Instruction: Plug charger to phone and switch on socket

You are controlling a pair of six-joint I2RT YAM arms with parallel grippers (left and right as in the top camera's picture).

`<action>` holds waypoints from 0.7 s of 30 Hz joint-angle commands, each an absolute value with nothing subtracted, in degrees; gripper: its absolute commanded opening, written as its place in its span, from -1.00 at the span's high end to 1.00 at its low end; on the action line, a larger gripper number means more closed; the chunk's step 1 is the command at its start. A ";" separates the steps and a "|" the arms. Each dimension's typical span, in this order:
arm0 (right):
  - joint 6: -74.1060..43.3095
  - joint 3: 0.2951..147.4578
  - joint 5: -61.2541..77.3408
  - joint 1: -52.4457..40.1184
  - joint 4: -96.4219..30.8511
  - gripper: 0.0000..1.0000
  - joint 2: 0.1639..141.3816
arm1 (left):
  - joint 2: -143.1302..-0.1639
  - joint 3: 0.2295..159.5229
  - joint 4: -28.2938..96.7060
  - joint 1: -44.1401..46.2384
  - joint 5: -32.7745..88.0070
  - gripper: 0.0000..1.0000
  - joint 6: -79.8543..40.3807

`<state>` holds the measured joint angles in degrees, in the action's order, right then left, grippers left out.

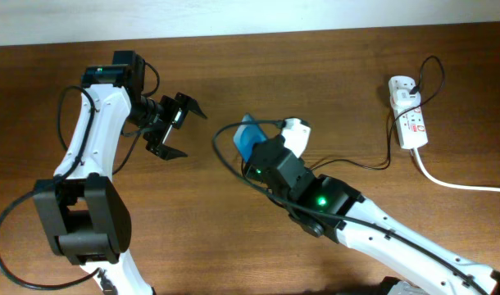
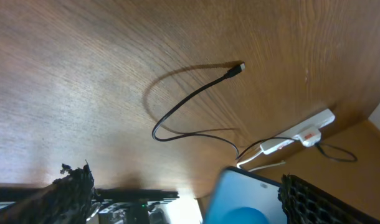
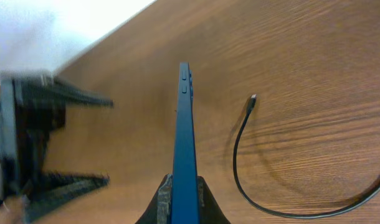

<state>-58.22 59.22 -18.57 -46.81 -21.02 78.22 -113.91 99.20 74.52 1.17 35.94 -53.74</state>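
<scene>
The right end effector (image 3: 184, 191) is clamped on the phone (image 3: 185, 130), holding it on edge mid-table. The left end effector (image 1: 175, 127) gapes wide and empty to its left. The charger (image 2: 196, 91) lies loose on the table (image 1: 332, 74).

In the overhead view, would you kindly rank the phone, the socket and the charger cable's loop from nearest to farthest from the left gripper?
1. The phone, mid-table, just before the loop.
2. The charger cable's loop, lying beneath the phone and the right gripper.
3. The socket, far across the table near its other end.
</scene>
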 commanded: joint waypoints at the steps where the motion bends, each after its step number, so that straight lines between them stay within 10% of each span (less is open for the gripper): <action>1: -51.16 59.79 -15.62 -46.78 -19.22 0.92 78.56 | -113.34 98.91 74.59 1.08 35.07 -0.99 -56.31; 12: -35.46 59.79 -2.20 -46.78 -14.00 0.92 80.20 | -113.34 98.91 71.26 1.23 29.28 -0.98 -53.39; 15: -33.45 59.79 -1.87 -46.46 -12.45 0.92 80.20 | -113.34 98.91 65.45 1.74 42.33 -1.00 -33.41; 21: -73.91 59.81 -1.50 -34.15 -14.90 0.92 80.20 | -113.34 98.91 62.41 1.78 53.87 -1.00 -22.96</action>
